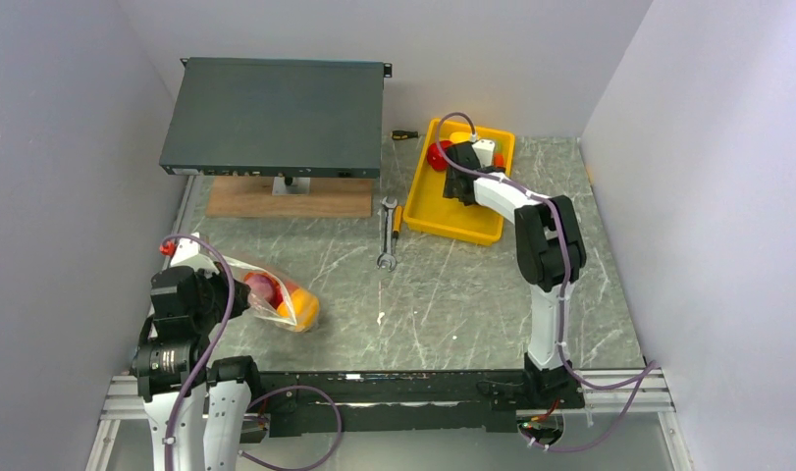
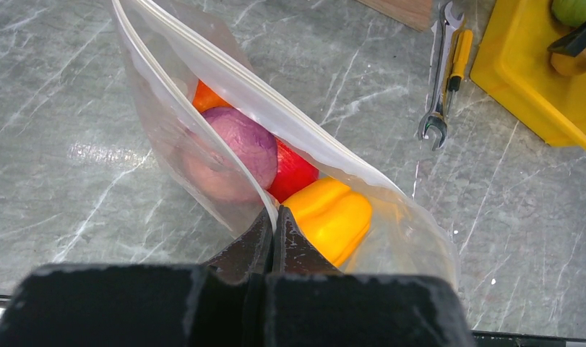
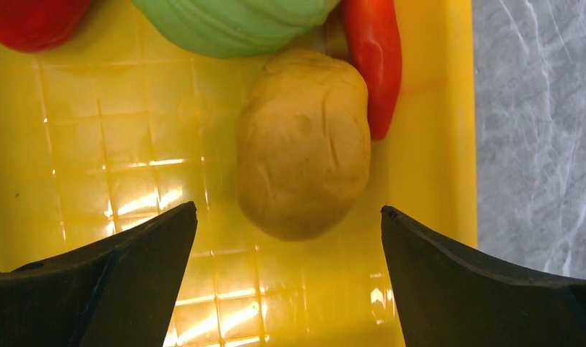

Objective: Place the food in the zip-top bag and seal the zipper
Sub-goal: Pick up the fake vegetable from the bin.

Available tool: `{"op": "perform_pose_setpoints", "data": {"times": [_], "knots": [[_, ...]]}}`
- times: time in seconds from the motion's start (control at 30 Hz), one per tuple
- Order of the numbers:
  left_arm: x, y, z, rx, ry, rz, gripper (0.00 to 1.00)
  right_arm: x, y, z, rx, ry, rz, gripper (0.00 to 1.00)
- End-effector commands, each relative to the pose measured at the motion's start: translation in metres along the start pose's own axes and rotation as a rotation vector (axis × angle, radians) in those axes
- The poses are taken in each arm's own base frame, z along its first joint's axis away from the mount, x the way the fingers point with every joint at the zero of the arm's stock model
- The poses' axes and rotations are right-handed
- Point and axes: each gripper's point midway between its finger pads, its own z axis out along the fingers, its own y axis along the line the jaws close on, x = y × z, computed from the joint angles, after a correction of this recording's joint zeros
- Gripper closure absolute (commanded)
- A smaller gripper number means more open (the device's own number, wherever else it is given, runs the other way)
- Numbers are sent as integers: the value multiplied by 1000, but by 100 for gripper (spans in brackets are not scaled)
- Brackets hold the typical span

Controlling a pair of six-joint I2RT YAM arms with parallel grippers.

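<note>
The clear zip-top bag [image 1: 276, 294] lies at the table's near left with its mouth open; it also shows in the left wrist view [image 2: 391, 217]. Inside are a purple piece [image 2: 239, 141], a red piece [image 2: 293, 173], an orange piece [image 2: 207, 97] and a yellow pepper [image 2: 333, 217]. My left gripper [image 2: 274, 217] is shut on the near lip of the bag by the whitish zipper [image 2: 275, 108]. My right gripper [image 3: 288, 217] is open above the yellow tray [image 3: 95, 144], just short of a tan potato [image 3: 304, 152]. A green cabbage [image 3: 232, 25], a red chili [image 3: 373, 58] and a red piece [image 3: 29, 22] lie beyond.
A dark flat metal case [image 1: 276, 118] on a wooden board [image 1: 291, 201] stands at the back left. A wrench [image 1: 387, 235] and an orange-handled screwdriver [image 1: 397, 218] lie left of the tray [image 1: 428, 211]. Another screwdriver [image 1: 403, 135] lies by the back wall.
</note>
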Motion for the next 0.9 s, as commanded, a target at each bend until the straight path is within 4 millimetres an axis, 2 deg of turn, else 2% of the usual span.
{"op": "perform_pose_setpoints", "data": {"times": [0.0,0.07,0.27,0.4,0.53,0.6,0.73,0.87], "knots": [[-6,-4,2,28,-19,22,100,-21,1,12,46,-49,-27,1],[-6,-5,3,29,-16,24,100,-21,-2,17,80,-43,-39,3],[-6,-6,2,37,-17,27,100,-23,0,15,42,-53,-48,20],[-6,-7,1,42,-20,30,100,-24,-2,10,35,-63,-40,46],[-5,-7,1,46,-23,33,100,-28,-8,1,52,-71,-16,78],[-6,-7,1,48,-26,34,100,-30,-11,-8,45,-74,-4,86],[-6,-8,0,53,-30,36,100,-30,-7,-40,-27,-94,23,93],[-6,-8,-1,55,-35,36,100,-9,12,-75,-202,-78,24,100]]}}
